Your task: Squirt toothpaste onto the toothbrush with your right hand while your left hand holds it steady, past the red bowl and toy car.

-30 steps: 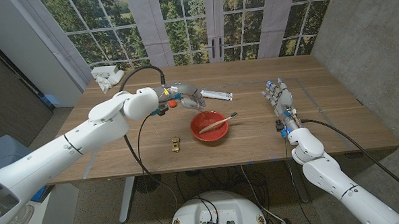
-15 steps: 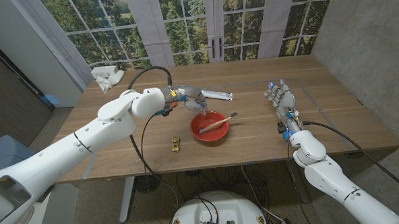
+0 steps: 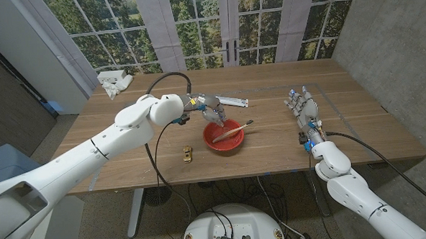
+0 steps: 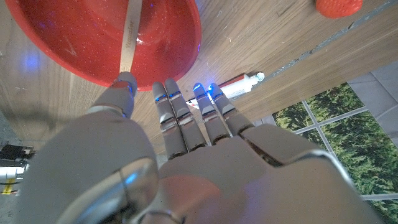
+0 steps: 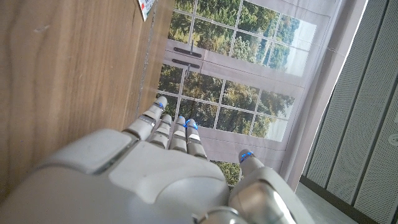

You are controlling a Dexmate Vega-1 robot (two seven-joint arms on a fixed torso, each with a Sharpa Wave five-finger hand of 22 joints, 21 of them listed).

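Reach step: left hand (image 3: 211,109), empty with fingers spread, hovers at red bowl's (image 3: 211,140) far rim, toothbrush (image 3: 234,130) lying across the bowl, toothpaste tube (image 3: 231,101) just beyond; right hand (image 3: 304,108) empty, spread, well apart; next, grasp the toothbrush.

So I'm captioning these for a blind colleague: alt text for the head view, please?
The left hand reaches over the far rim of a red bowl holding a toothbrush. The right hand waits open at the right; a toothpaste tube lies beyond the bowl, a toy car nearer.

The left hand (image 4: 186,168) is reaching over the bench (image 4: 261,43), its fingers (image 4: 177,118) extending between the red bowl (image 4: 99,37) and the toothpaste tube (image 4: 239,86).
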